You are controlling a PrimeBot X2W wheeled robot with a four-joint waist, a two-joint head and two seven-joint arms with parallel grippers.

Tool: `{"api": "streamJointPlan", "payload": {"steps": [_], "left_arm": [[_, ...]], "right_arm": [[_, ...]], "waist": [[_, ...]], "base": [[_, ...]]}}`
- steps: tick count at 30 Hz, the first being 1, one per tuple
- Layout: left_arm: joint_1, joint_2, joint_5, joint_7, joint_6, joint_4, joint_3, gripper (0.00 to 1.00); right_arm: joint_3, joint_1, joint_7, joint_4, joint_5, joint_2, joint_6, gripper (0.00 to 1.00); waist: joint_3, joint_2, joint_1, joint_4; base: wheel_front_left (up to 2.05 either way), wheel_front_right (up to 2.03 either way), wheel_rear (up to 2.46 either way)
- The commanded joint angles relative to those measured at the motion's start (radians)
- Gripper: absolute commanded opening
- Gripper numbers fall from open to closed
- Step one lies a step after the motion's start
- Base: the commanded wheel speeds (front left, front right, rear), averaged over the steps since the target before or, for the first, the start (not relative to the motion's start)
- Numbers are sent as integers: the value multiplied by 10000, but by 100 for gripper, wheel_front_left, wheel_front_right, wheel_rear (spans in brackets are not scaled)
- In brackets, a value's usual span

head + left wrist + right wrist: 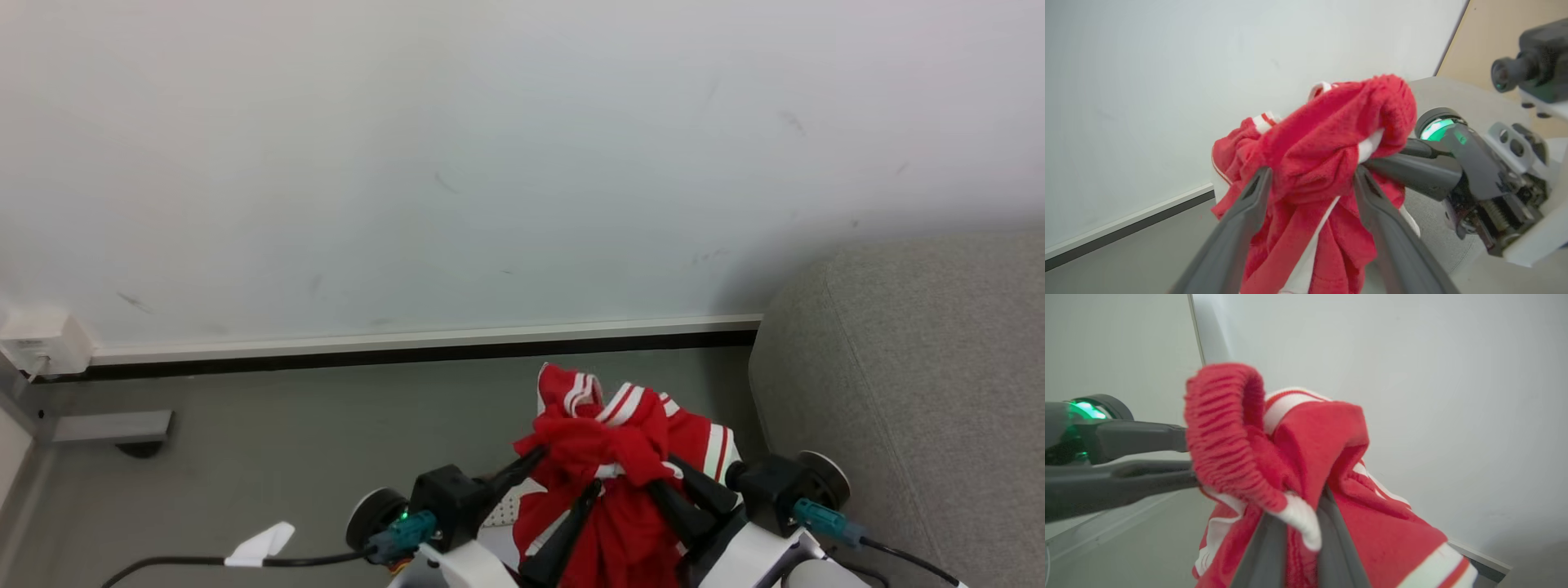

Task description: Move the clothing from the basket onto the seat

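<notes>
Pale wall (408, 163) fills the upper frame, with grey floor (286, 441) below it. Two pincers meet at bottom centre around one bunched bundle of red clothing (608, 441), held clear of the floor. From lower left the left pincer (563, 471) reaches rightward, fingers spread and released. The right pincer (663, 478) angles up-left, clenched on the clothing. One grey sofa (914, 392) sits at the right edge.

I see the bright red cloth garment (1323, 139) as fleecy, with ribbed trim. Against it, the left gripper's (1312, 170) fingers (1237, 228) look smooth matt plastic; right of it, the light grey sofa (922, 367) is coarse woven fabric.
</notes>
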Motion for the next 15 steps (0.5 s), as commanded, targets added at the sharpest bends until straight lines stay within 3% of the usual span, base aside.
{"api": "streamJointPlan", "payload": {"steps": [1,15], "left_arm": [[16,66,125,-101,48,83,50,100],[-95,121,289,-606,221,531,70,100]], "right_arm": [[-190,68,-56,-100,-104,-116,-25,0],[-1629,306,-55,-635,-469,-679,-25,0]], "waist": [[31,0,0,-73],[201,0,0,-1259]], "base": [[0,0,0],[0,0,0]]}}
